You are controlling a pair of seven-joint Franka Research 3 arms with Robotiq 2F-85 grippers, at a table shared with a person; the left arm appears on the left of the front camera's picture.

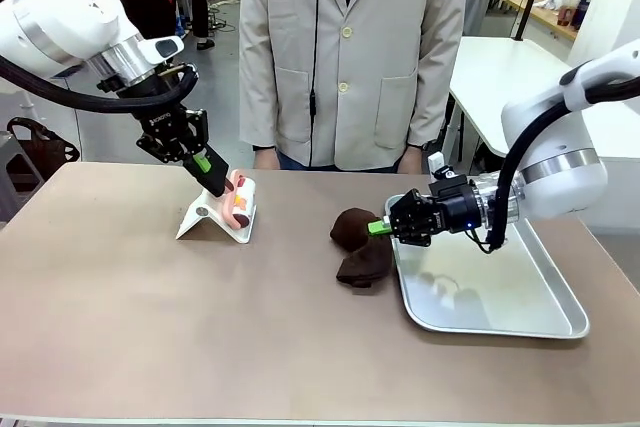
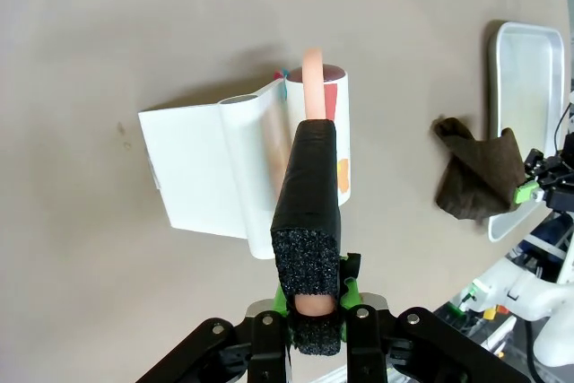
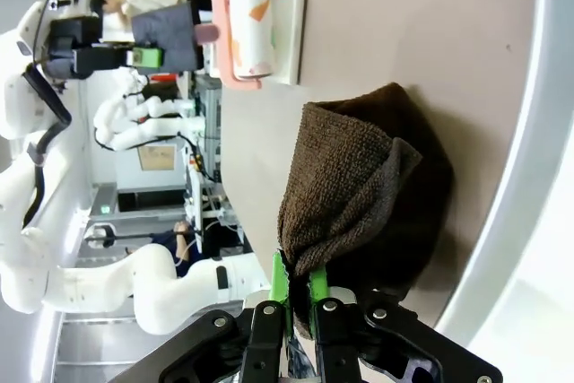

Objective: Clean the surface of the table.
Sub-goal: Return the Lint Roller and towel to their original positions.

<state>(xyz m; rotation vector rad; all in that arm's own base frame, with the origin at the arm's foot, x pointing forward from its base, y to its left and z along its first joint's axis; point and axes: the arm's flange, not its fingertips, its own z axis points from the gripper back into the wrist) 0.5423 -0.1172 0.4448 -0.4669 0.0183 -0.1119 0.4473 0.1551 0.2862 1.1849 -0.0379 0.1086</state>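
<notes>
Front view: a brownish-taupe desk is seen spanning the frame between two white arms, with a person in a pale jacket standing at its far edge.
Left gripper: clamped on the black foam handle of a lint roller, which is held tilted over the desk's far left part.
Roller stand: a white folded holder is seen resting on the desk beneath the roller.
Right gripper: closed on a dark brown cloth, pinched at one edge.
Cloth: draped on the desk, just beside the metal tray.
Tray: set on the desk's right part.
</notes>
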